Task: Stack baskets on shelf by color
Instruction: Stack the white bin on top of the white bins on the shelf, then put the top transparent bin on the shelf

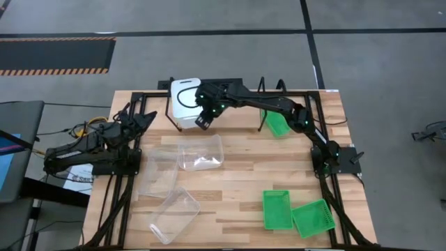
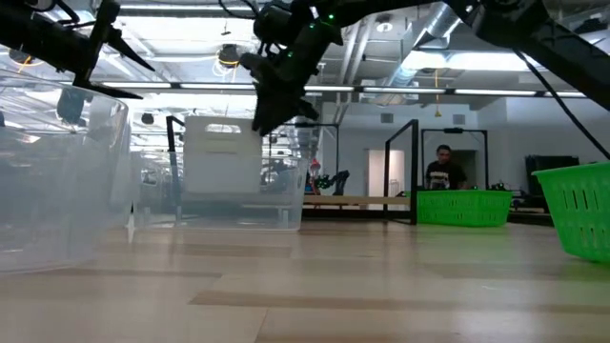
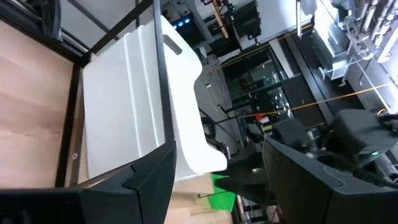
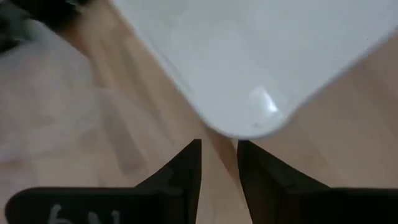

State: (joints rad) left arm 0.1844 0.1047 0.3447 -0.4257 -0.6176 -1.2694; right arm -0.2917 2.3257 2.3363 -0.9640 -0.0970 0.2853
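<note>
A white basket stands at the far left of the shelf, a black-legged rack along the table's far edge; its underside seems to rest on the shelf board. My right gripper hovers slanting down just off the basket's near right corner. Its fingers stand a narrow gap apart with nothing between them. Three clear baskets lie on the table nearer to me. Two green baskets sit near the front right, and a third is under the right arm. My left gripper waits open at the left.
The clear baskets crowd the table's left and middle. The shelf's black legs stand close to the white basket. Bare wood shows between the clear and green baskets. A person is in the room beyond the table.
</note>
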